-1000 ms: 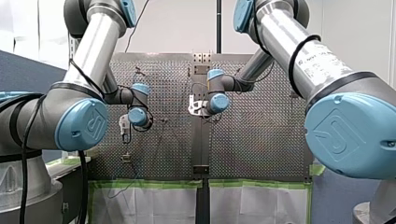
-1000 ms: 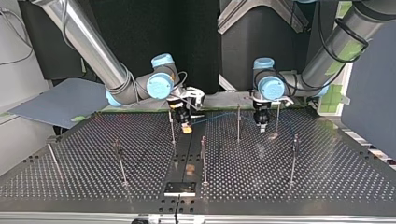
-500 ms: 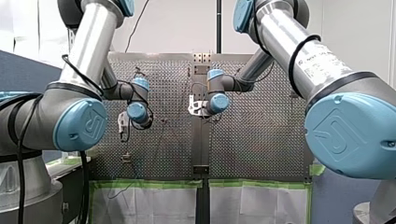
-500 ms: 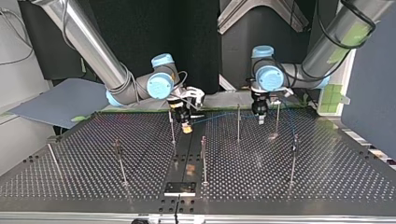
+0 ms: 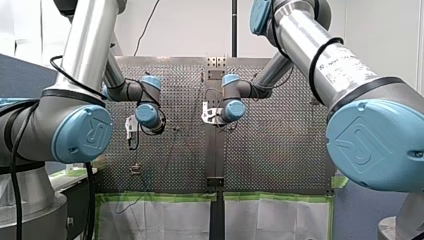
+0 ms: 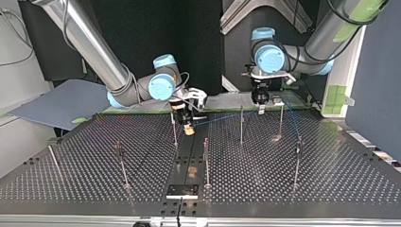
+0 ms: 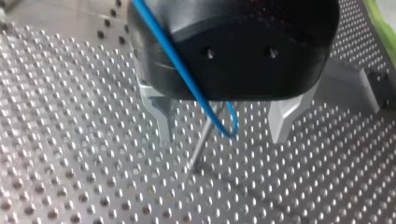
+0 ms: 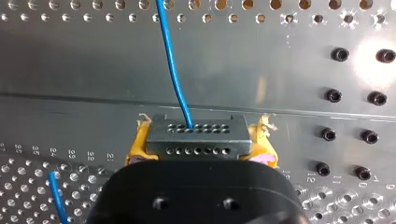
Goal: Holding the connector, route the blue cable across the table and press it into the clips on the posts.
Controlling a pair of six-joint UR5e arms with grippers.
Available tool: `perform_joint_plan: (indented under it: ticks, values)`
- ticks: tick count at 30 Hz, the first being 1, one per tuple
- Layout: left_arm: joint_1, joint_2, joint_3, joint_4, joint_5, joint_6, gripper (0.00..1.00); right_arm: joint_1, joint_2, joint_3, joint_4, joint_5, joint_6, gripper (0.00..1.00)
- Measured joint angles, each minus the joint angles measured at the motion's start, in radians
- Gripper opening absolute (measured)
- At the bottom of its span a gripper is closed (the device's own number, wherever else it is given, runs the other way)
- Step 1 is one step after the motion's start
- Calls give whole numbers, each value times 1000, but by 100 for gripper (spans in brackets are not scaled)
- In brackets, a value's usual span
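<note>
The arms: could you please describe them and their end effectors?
My left arm and my right arm are silver tubes with blue-capped grey joints and black cables. The left end effector is black with metal fingers; the right end effector has yellow pads.

Perforated metal table beneath the jaws of my right gripper, glare patches on it. Black backdrop behind them. Grey-blue board right at the table edge. Front view: white wall.

The bench is viewed from high behind one edge, and again low from the opposite edge, facing back; most of its surface is shared by both. The wrist cameras are held close over the bench, behind the left pincer and right pincer.
</note>
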Motion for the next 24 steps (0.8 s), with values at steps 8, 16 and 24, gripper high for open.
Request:
perform_joint_plan:
  ticks: [8,16,24]
  values:
    - [-55,65,-65,30,-7,-23,100,-14,0,0,7,-1,1,1]
    - [-120,44,-41,64,-55,-74,100,-24,0,0,9,-2,1,1]
    - [-191,-25,29,47,-107,-90,100,-29,-1,-2,8,-1,-3,1]
